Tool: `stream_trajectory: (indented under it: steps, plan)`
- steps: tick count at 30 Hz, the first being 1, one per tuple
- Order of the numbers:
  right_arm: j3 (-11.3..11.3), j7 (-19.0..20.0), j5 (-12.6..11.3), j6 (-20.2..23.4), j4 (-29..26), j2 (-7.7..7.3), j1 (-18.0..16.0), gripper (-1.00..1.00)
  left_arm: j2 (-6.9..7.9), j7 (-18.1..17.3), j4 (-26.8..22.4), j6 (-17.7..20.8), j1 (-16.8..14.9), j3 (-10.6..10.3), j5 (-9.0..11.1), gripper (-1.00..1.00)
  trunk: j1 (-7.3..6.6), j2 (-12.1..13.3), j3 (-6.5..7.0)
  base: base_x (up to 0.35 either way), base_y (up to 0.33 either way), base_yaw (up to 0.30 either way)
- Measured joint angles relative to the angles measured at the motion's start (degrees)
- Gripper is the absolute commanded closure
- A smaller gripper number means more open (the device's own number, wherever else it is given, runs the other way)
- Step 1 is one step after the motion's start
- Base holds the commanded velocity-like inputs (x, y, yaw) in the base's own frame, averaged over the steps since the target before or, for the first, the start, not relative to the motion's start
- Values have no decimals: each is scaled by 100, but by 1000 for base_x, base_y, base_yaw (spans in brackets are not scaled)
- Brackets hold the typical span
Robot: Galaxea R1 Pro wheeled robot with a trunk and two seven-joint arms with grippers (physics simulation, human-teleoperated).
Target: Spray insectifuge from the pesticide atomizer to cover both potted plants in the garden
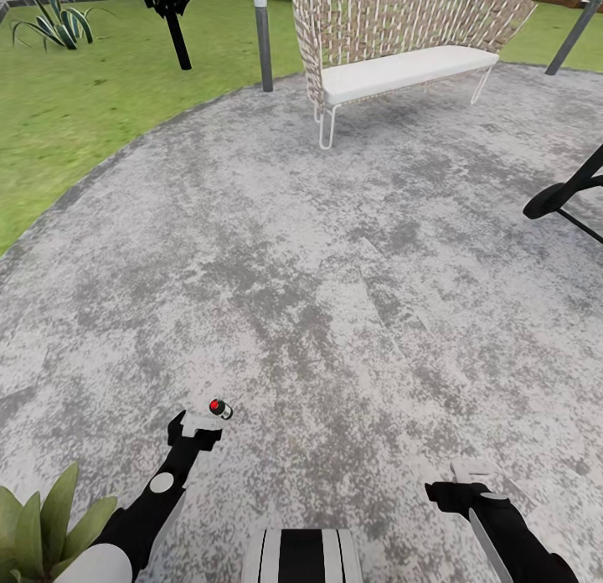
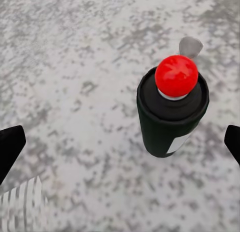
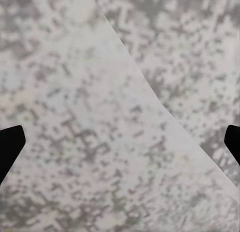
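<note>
My left pincer (image 1: 194, 424) hangs low over the gravel patio (image 1: 335, 256), pointed down, because the pesticide atomizer (image 2: 171, 112) stands upright there and I judge the job in hand is lining up for the grab. Through the left wrist camera I look almost straight down on the bottle: a red cap over a pale collar on the dark green body, with a sliver of white label on its side. My two black fingertips (image 2: 10, 147) sit at either edge of that picture, spread wide with nothing between them but gravel and the bottle. The atomizer is off-centre in the gap, nearer one fingertip than the other, and touches neither.

From the head camera the red cap (image 1: 219, 408) shows just beyond the pincer's tip, well inside the patio, far from the lawn (image 1: 75, 105) edge.

My right pincer (image 1: 469, 482) hovers wide and empty over bare gravel. One potted plant (image 1: 46, 524) shows beside my left arm.
</note>
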Motion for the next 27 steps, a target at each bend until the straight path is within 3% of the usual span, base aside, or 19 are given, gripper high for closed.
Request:
stream_trajectory:
  steps: [11,27]
  plan:
    - [-6,0,0,8,0,1,0,-100,-5,0,1,0,0,-254,1,-100,0,0,0,0,0,-77]
    - [-6,0,0,4,0,1,0,-100,1,0,0,-1,0,-267,2,-100,0,0,0,25,0,-2]
